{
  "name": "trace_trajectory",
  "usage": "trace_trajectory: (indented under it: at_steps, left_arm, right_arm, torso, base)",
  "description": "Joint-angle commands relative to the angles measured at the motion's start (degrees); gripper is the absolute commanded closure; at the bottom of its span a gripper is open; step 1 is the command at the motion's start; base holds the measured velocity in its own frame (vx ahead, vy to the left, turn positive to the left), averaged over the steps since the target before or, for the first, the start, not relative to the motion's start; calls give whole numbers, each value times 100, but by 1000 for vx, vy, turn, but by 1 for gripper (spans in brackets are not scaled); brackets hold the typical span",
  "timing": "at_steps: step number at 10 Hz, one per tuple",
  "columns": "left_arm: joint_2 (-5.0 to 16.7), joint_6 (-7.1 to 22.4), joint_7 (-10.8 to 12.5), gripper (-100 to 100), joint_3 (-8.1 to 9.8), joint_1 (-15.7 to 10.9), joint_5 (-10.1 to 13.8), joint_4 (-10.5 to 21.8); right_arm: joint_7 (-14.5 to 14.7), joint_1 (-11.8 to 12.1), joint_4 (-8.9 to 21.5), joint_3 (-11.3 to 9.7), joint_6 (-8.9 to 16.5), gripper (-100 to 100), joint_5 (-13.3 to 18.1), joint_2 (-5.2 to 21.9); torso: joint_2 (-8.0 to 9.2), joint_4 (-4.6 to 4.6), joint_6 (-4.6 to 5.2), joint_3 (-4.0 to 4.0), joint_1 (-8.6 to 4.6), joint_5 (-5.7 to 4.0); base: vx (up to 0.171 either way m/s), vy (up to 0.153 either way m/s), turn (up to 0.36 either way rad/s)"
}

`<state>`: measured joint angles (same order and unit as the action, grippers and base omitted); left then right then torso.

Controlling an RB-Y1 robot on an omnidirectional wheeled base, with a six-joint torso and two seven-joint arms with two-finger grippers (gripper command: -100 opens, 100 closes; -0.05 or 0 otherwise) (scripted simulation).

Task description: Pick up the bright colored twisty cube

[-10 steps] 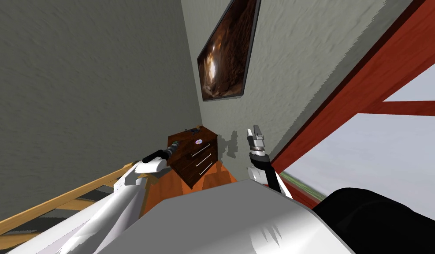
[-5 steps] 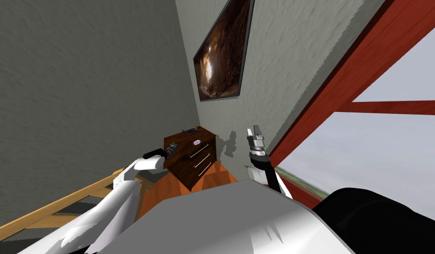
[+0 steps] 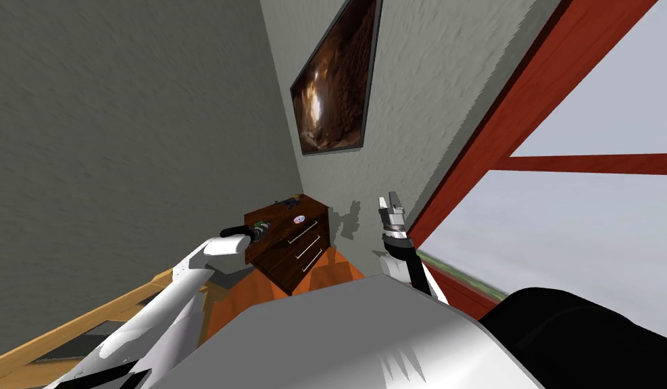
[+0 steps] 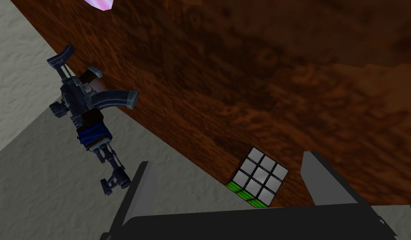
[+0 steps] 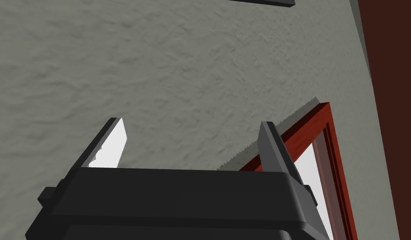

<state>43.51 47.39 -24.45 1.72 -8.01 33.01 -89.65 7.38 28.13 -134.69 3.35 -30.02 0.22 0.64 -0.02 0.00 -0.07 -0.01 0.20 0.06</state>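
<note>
Approach looks done, grasp not: left end effector point(image 4: 226, 160) spread wide, cube point(image 4: 257, 177) between its fingers at the dresser point(image 4: 283, 83) edge, untouched; closing and lifting remain. Right end effector point(image 5: 192, 122) released, idle, raised beside the dresser.

At the frame's centre, the dresser point(image 3: 284, 260) carries the cube point(image 4: 257, 177), just ahead of my left end effector point(image 4: 225, 159), and a toy point(image 4: 85, 110) at its edge.

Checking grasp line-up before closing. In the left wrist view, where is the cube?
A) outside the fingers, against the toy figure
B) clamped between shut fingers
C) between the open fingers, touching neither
C: the cube sits on the dark wooden top between the spread fingers of the left gripper, clear of both.
</note>
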Motion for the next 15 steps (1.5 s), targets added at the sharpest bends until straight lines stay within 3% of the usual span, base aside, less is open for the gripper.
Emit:
trace_trajectory:
  at_steps: [1, 2, 5, 6, 7, 8, 9, 10, 15]
  left_arm:
    - [204, 286, -127, -100, -80, -192, 224, 285]
    - [204, 440, -127, -100, -80, -192, 224, 285]
    - [530, 933, -310, -100, -240, -499, 566, 741]
    - [530, 1092, -310, -100, -240, -499, 566, 749]
    - [684, 1244, -390, -100, -325, -642, 727, 975]
    - [684, 1388, -390, -100, -325, -642, 727, 975]
    - [832, 1576, -463, -100, -412, -778, 879, 1197]
    - [832, 1667, -463, -100, -412, -778, 879, 1197]
    - [1217, 2397, -637, -100, -674, -1121, 1282, 1822]
  right_arm:
    - [0, 0, 0, 0, 0, 0, 0, 0]
    - [0, -1, 0, 0, 0, 0, 0, 0]
    - [0, 0, 0, 0, 0, 0, 0, 0]
    - [0, 0, 0, 0, 0, 0, 0, 0]
    - [0, 0, 0, 0, 0, 0, 0, 0]
    - [0, 0, 0, 0, 0, 0, 0, 0]
    - [0, 1, 0, 0, 0, 0, 0, 0]
    - [0, 0, 0, 0, 0, 0, 0, 0]
    - [0, 1, 0, 0, 0, 0, 0, 0]
  torso:
    - [0, 0, 0, 0, 0, 0]
    - [-4, 0, 4, -2, 2, -1]
    - [-4, -1, -1, -3, 2, 1]
    - [-5, -1, 3, -3, 4, 0]
    - [-5, -1, -2, -3, 3, 1]
    - [-6, -1, 3, -3, 3, 0]
    - [-4, -1, -3, -2, 4, 1]
    - [-7, -1, 1, -4, 10, 2]
    - [-7, -2, -3, -4, 5, 2]
  base:
    - [12, 39, -193]
    - [10, 39, -92]
    - [10, 44, -143]
    - [9, 46, -87]
    - [10, 46, -178]
    - [8, 49, -86]
    - [15, 65, -123]
    - [14, 54, -87]
    - [13, 53, -117]
